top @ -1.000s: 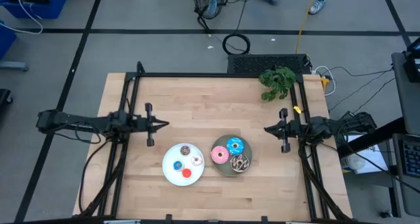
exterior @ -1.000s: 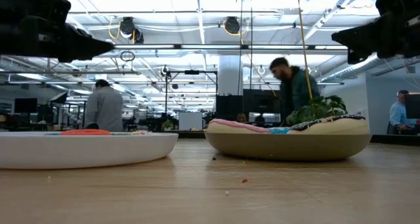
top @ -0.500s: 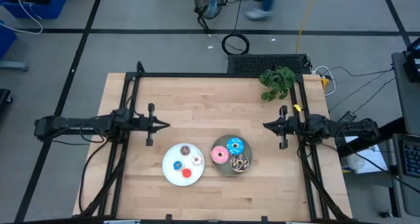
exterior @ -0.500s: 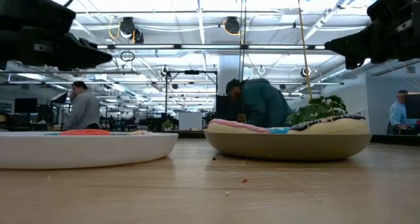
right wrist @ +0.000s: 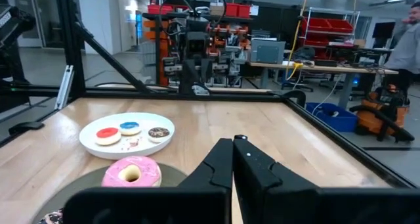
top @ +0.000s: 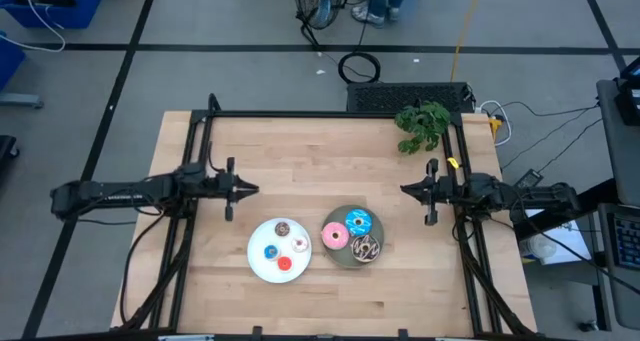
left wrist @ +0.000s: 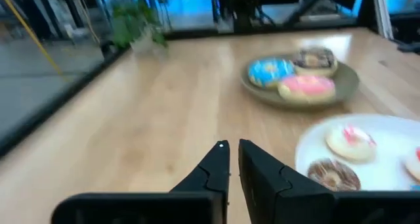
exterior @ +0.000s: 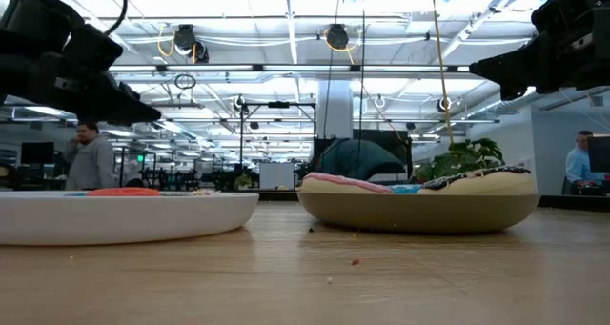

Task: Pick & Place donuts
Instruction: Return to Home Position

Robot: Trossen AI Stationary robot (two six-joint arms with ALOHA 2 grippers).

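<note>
In the high view all seven donuts sit on two round plates in the lower middle of the frame, on the wooden counter (top: 300, 151). The grey plate (top: 334, 255), the right one of the pair, carries the three larger rings. The pink donut (top: 335, 237) is on its left side, the blue sprinkled donut (top: 358, 222) toward the top and the chocolate donut (top: 365, 248) at the lower right, all packed close together. Just left of it, the white plate (top: 256, 263) holds the four tiny ones. The brown donut (top: 282, 228) is at the top, the whitish-pink donut (top: 299, 244) on the right, the small blue donut (top: 270, 251) on the left and the red donut (top: 284, 263) at the bottom.

The left gripper (top: 252, 189) reaches in from the counter's left edge at mid-height of the frame, up and left of the white plate and well apart from it. Its fingers (left wrist: 211, 173) lie together with only a thin slit between them, holding nothing. The right gripper (top: 405, 190) mirrors it from the right edge, up and right of the grey plate. Its fingers (right wrist: 216, 168) are also pressed together and empty.

In the low view both arms show in the upper corners, clear of the plates. A leafy plant (top: 423, 124) lies at the counter's upper right corner. Behind the counter a person (exterior: 91, 158) stands at the far left of the room.
</note>
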